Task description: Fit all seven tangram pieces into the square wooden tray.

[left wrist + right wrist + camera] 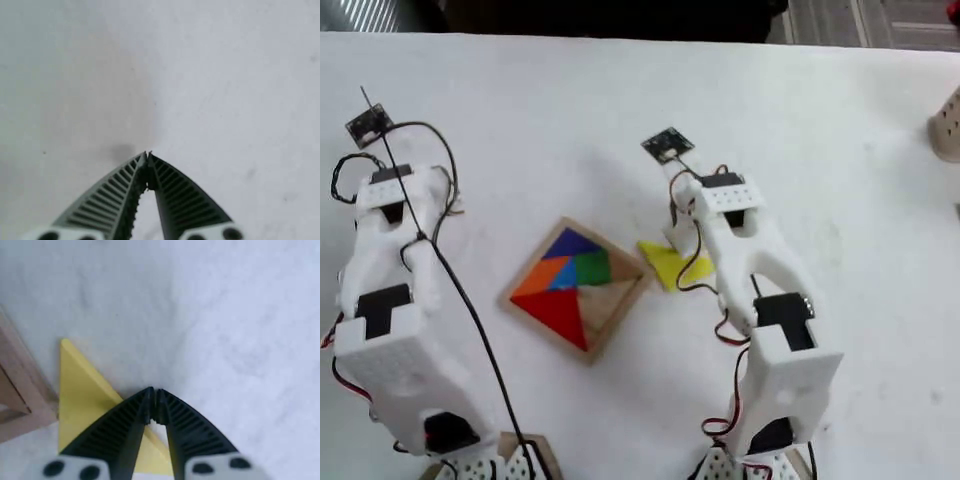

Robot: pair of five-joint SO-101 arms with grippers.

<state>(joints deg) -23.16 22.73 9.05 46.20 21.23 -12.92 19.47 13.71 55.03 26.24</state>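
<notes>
High view: the white table (820,150) spreads under everything. On it stand the two white arms. The left arm (390,280) is well apart from the puzzle, and the right arm (760,290) stands just beside it.

Between the arms lies the square wooden tray (618,296), turned so that it sits like a diamond. Several coloured pieces lie flat inside it. The red triangle (560,312) is the biggest and lies toward the corner nearest the arm bases. Along the far side lie an orange piece (535,275), a blue triangle (570,243) and a green piece (592,268). A patch of bare wood shows at the corner nearest the right arm.

The yellow triangle (670,265) lies on the table outside the tray, just beside that corner and partly under the right arm's front end.

In the right wrist view, the right gripper (154,395) has its fingers pressed together tip to tip. It sits over one edge of the yellow triangle (85,390), with a tray corner (25,400) close by. I cannot tell whether the tips touch the piece.

In the left wrist view, the left gripper (148,157) also has its fingers pressed together, above bare table.
</notes>
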